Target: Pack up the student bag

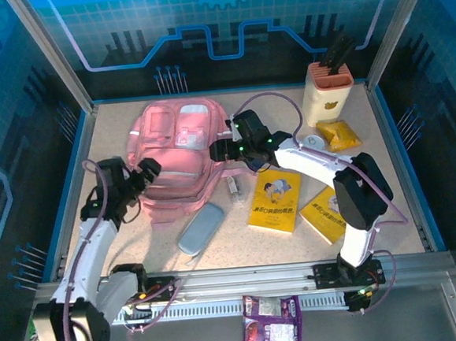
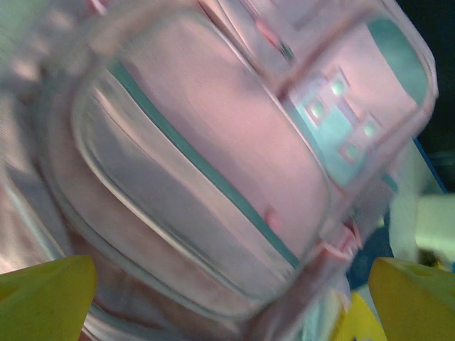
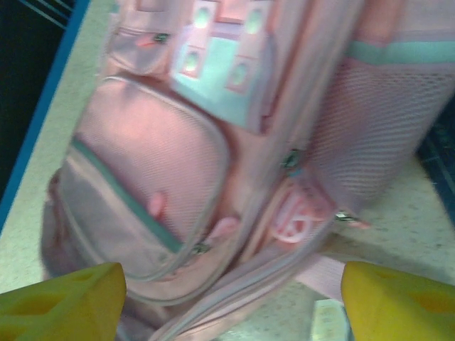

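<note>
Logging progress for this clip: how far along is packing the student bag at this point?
Done: nothing looks packed; the student bag lies flat, its pockets apparently zipped. In hand: left pincer and right pincer hover open at its sides, holding nothing. Left: opening it and loading the pencil case and yellow books lying beside it.

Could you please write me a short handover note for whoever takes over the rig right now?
Left gripper: open, empty, at the bag's near-left corner.
Right gripper: open, empty, at the bag's right side.
Bag lies flat; pencil case and two books lie on the table beside it.
Done: nothing visibly packed. Left: open bag, load items.
</note>
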{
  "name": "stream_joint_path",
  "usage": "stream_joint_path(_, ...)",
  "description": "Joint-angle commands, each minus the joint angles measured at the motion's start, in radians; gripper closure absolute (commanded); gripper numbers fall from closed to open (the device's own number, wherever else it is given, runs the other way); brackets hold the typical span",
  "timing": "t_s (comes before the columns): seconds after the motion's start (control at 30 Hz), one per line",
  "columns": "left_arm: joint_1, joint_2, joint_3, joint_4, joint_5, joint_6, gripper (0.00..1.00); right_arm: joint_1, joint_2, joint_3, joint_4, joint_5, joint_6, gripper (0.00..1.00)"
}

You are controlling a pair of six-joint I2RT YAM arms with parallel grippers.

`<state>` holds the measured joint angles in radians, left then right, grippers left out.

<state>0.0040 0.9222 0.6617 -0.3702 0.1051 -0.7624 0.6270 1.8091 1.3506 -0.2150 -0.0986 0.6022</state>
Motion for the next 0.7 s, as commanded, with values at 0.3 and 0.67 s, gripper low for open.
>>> stream_joint_path(0.3, -0.441, 0.057, -0.063, 0.084, -0.081, -0.23, 0.02, -0.108, 0.285, 0.227, -0.05, -0.103, -0.014, 0.21)
stream_joint_path(0.67, -0.57, 0.183, -0.146, 0.203, -0.173, -0.3, 0.01, -0.126, 0.42, 0.345, -0.004, -0.153, 0.004, 0.59)
